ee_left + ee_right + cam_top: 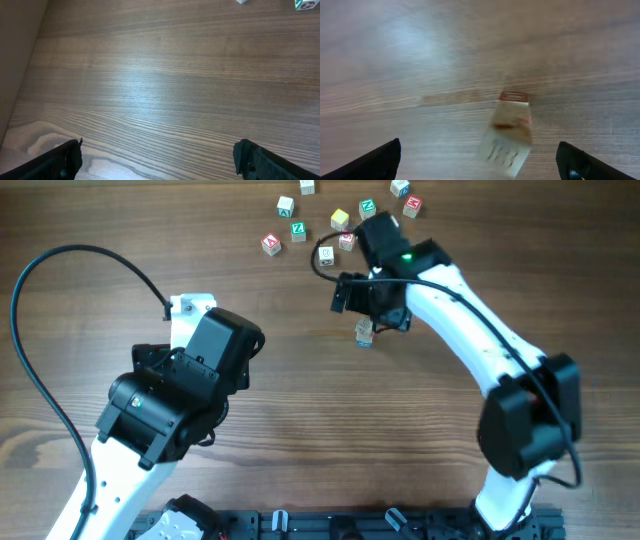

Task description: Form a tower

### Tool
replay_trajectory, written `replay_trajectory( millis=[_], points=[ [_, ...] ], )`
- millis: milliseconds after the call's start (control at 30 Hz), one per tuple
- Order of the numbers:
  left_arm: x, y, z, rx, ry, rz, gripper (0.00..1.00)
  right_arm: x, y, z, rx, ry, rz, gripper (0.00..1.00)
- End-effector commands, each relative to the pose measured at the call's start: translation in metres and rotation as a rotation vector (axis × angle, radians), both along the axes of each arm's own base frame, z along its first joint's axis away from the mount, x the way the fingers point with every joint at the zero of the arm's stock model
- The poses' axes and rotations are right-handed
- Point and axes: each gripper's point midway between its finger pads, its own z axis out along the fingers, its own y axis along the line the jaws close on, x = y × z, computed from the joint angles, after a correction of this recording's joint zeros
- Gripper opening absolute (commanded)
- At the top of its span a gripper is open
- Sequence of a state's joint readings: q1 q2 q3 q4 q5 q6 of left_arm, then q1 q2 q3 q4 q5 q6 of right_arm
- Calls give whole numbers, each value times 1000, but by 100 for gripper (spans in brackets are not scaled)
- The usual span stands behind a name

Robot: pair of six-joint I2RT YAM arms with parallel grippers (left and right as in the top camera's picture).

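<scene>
The tower (364, 332) is a short stack of small wooden cubes on the table, with a pale top face and a blue edge at its foot. In the right wrist view the tower (509, 134) is blurred, and a red-edged cube shows under the pale top cube. My right gripper (477, 150) is open, its two black fingers wide apart on either side of the stack and touching nothing. From overhead, the right gripper (368, 308) hangs just behind the tower. My left gripper (158, 150) is open over bare wood, far to the left.
Several loose letter cubes (340, 220) lie scattered at the far edge, behind the right arm. Two of them show at the top right of the left wrist view, one a green-edged cube (299, 4). The left arm (180, 390) fills the near left of the table.
</scene>
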State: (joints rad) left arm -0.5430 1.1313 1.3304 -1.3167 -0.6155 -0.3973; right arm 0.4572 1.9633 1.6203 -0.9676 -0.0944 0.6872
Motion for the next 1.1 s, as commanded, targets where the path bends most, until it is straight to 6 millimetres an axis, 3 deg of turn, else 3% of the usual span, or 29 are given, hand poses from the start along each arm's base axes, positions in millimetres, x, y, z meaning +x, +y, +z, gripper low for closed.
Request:
replay_trajectory(
  millis=[0,133,300,533,1067],
  points=[
    [-1,1,2,1,-8,-3,100,0,-12,-18,-80,29,-88,99],
    [-1,1,2,1,-8,-3,100,1,-12,-22,-86,33,-93,99],
    [-1,1,2,1,-8,-3,100,-6,-13,-44,-132,89,-71,99],
    [-1,1,2,1,-8,-3,100,-8,-15,-49,-141,106,-97,79],
    [-1,1,2,1,-8,-3,100,-18,-16,-50,-155,139,-15,54]
  ],
)
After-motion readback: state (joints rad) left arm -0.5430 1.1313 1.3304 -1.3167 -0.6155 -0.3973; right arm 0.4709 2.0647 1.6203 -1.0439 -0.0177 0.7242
